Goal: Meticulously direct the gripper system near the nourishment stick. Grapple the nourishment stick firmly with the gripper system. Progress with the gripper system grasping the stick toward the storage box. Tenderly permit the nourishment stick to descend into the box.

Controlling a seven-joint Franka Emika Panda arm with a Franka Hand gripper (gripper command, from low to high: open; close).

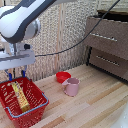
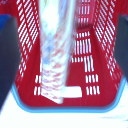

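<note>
The red storage box (image 1: 35, 107) with a blue-grey rim stands on the wooden table at the exterior view's left. Inside it the yellow-orange nourishment stick (image 1: 20, 96) stands on end and leans slightly, its top just under the rim line. My gripper system (image 1: 16, 76) hangs directly above it, its two blue-tipped fingers (image 1: 9, 76) spread apart and clear of the packet. In the wrist view the stick (image 2: 56, 55) is a blurred pale streak running down to the lattice floor of the box (image 2: 95, 65); the two fingers show dark at the left and right edges.
A pink mug (image 1: 71, 87) and a small red bowl (image 1: 62, 76) sit on the table just to the exterior view's right of the box. A brown drawer cabinet (image 1: 107, 42) stands at the back right. A black cable (image 1: 75, 42) hangs from the arm.
</note>
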